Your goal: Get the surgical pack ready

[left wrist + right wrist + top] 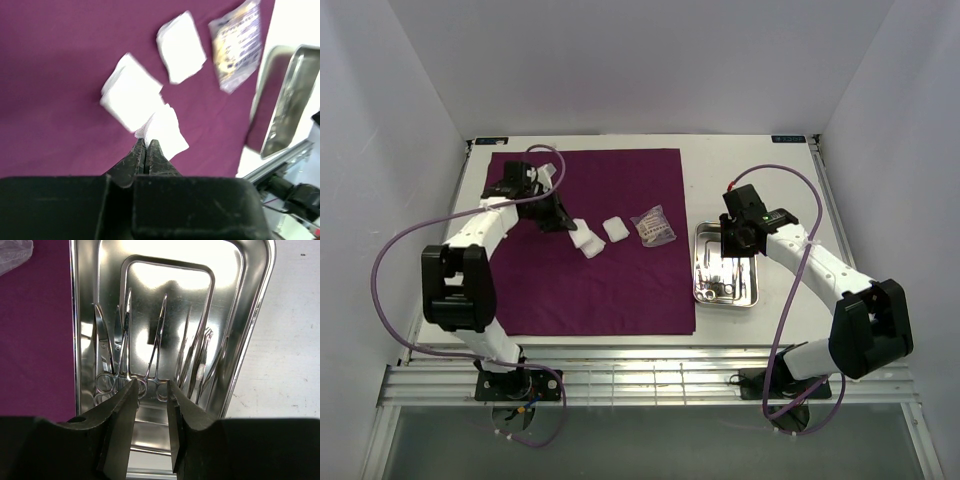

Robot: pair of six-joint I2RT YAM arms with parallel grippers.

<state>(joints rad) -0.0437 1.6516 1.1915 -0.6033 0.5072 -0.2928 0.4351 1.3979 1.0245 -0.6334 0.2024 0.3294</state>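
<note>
A large deep-purple cloth [620, 290] lies spread flat across the table, left of centre in the top view. Near its middle are three white gauze pads [131, 92]: two overlap and one lies apart. The left gripper [145, 145] pinches a corner of the upper overlapping pad. Just off the cloth's right edge sits a small steel tray [696, 265], with metal instruments [160, 340] lying side by side in it.

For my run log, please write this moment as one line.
left gripper: shut on gauze pad corner, above flat cloth | right gripper: open, empty, above instruments in tray
</note>
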